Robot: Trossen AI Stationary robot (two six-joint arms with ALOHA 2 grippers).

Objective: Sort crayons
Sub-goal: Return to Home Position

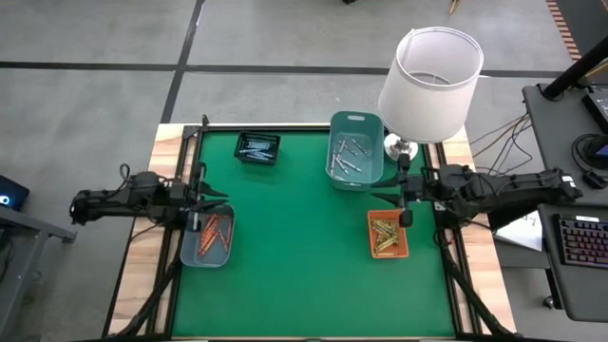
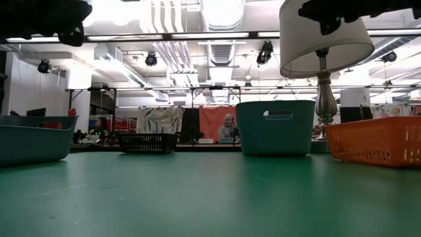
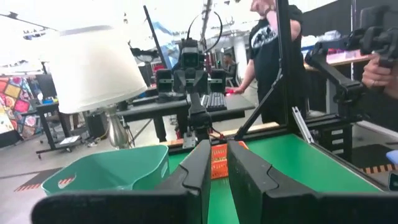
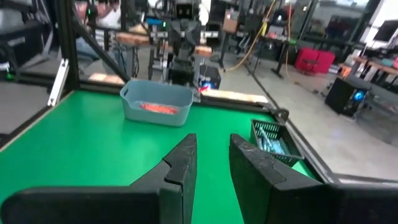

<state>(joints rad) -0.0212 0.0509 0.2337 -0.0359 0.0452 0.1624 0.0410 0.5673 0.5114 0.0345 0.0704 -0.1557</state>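
Both my arms sit at the table (image 1: pixel 313 275) edges, job seemingly done.
Left gripper (image 3: pixel 214 148) is shut and right gripper (image 4: pixel 212 142) part open, both empty; crayons (image 1: pixel 213 233) lie binned by colour.

Green desk (image 1: pixel 304 275) with a pale wood border, carrying four containers: a grey-blue bin (image 1: pixel 203 263) of orange and red crayons (image 1: pixel 212 231), a black mesh basket (image 1: pixel 240 142) of bluish crayons (image 1: pixel 256 150), a teal bin (image 1: pixel 356 120) of grey-white crayons (image 1: pixel 350 158), and an orange lattice basket (image 1: pixel 405 247) of yellowish crayons (image 1: pixel 385 235). The lamp shade (image 1: pixel 432 81) is plain white above a silvery stem, and the surrounding floor (image 1: pixel 85 104) is grey.
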